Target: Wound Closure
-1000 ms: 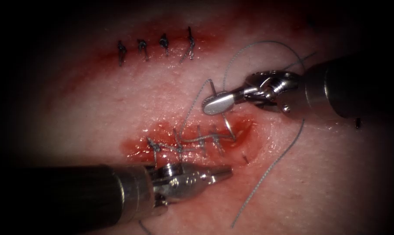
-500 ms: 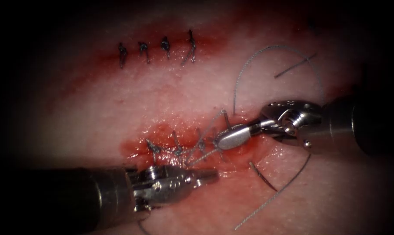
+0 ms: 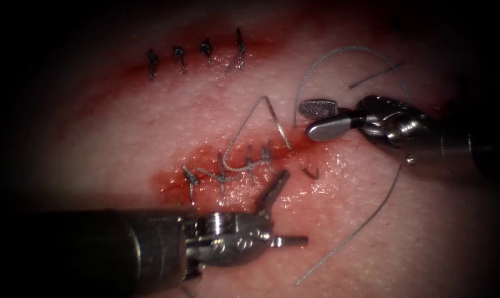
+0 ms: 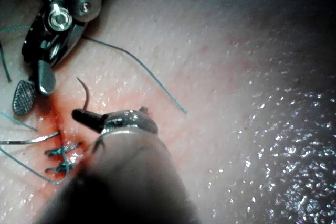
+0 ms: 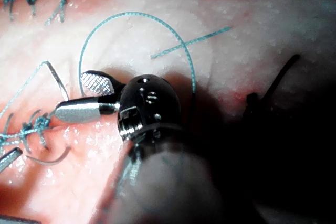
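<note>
Since 0.5 s ago the right tool (image 3: pixel 310 118) has lifted off the cut (image 3: pixel 244 165), fingers now apart, empty. Left tool (image 3: pixel 283 209) fingers apart, empty. Needle (image 3: pixel 312 173) sits in tissue (image 3: pixel 150 127) at cut's 3 o'clock end, tip exposed. Risk: loose thread (image 3: pixel 349 234) snagging.

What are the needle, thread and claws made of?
The needle is likely polished steel, given its glint; it sits in the tissue, held by neither claw. The thread looks braided and matte; fibre unclear. The left claw and right claw are bright metal, both open and empty; the right pad is cross-hatched.
</note>
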You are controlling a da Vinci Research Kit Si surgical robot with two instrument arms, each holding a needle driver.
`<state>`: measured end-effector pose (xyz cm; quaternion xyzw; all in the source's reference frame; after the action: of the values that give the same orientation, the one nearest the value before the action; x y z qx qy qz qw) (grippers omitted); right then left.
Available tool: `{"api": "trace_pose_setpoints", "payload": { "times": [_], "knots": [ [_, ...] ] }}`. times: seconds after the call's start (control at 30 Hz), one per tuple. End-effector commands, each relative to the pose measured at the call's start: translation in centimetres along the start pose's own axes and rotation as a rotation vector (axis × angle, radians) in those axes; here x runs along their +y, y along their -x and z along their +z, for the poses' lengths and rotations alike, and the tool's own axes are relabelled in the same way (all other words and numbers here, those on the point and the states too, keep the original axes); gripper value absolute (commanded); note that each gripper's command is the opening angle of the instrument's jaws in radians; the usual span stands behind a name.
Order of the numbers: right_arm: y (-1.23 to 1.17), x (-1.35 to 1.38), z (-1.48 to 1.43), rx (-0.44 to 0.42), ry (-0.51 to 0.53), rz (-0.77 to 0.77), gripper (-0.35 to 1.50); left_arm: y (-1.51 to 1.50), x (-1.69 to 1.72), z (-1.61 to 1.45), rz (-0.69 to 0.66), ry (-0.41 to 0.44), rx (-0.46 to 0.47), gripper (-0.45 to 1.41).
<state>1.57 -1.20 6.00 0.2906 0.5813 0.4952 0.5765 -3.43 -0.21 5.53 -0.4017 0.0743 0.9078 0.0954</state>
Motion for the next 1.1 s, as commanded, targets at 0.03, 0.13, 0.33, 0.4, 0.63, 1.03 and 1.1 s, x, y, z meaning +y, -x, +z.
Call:
{"api": "trace_pose_setpoints", "payload": {
  "times": [0.03, 0.13, 0.33, 0.4, 0.63, 1.03, 1.1],
  "knots": [
    [0.03, 0.07, -0.03, 0.0, 0.007, -0.012, 1.16, 0.01, 0.06, 0.09, 0.002, -0.007, -0.002, 1.13],
    [0.0, 0.1, -0.11, 0.007, 0.021, -0.023, 1.21, 0.04, 0.0, 0.12, -0.001, -0.014, 0.0, 1.11],
    [0.05, 0.06, -0.04, -0.005, -0.001, -0.031, 1.15, 0.12, -0.14, 0.3, -0.009, -0.046, 0.04, 0.64],
    [0.07, 0.04, -0.02, -0.005, -0.001, -0.032, 1.15, 0.13, -0.17, 0.36, -0.022, -0.047, 0.067, 0.49],
    [0.1, 0.02, 0.01, -0.008, -0.007, -0.033, 1.06, 0.22, -0.15, 0.59, -0.048, -0.058, 0.123, -0.06],
    [0.14, -0.02, -0.02, -0.022, -0.037, -0.336, 0.61, 0.15, -0.08, 0.43, -0.708, 0.392, 0.35, -0.45],
    [0.13, -0.01, -0.02, -0.079, -0.045, -0.379, 0.68, 0.12, -0.07, 0.41, -0.799, 0.475, 0.378, -0.45]
  ]
}}
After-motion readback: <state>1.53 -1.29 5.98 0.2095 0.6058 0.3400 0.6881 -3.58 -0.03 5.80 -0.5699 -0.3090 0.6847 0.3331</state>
